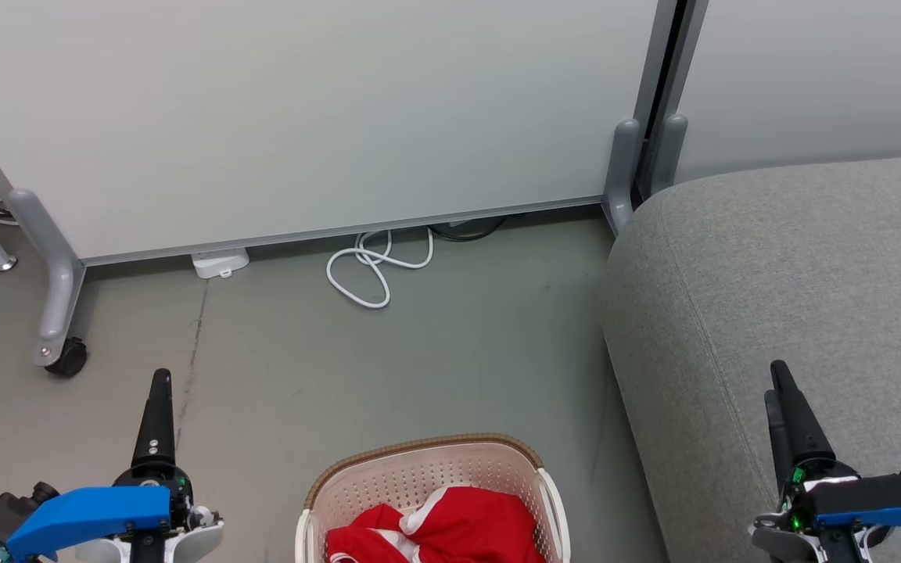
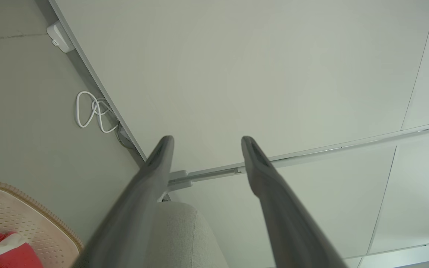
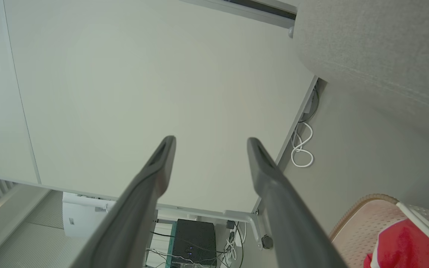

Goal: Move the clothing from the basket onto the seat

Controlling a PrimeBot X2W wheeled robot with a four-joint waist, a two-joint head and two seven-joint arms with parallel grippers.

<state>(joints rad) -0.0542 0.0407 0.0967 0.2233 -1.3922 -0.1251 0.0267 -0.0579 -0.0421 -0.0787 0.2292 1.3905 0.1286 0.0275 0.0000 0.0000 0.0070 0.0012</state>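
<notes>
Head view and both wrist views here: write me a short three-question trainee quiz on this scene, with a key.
1. True or false: the clothing lies inside the basket.
2. The seat stands on which side of the basket? A: the robot's left. B: the robot's right.
3. Fill in: the left pincer and the right pincer both stand ___, holding nothing.
Key: 1 true; 2 B; 3 open.

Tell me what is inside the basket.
Inside the basket lies bunched red clothing with white trim. The fabric covers the basket's floor, so anything beneath it cannot be seen; the near part is cut off at the picture's edge.
</notes>
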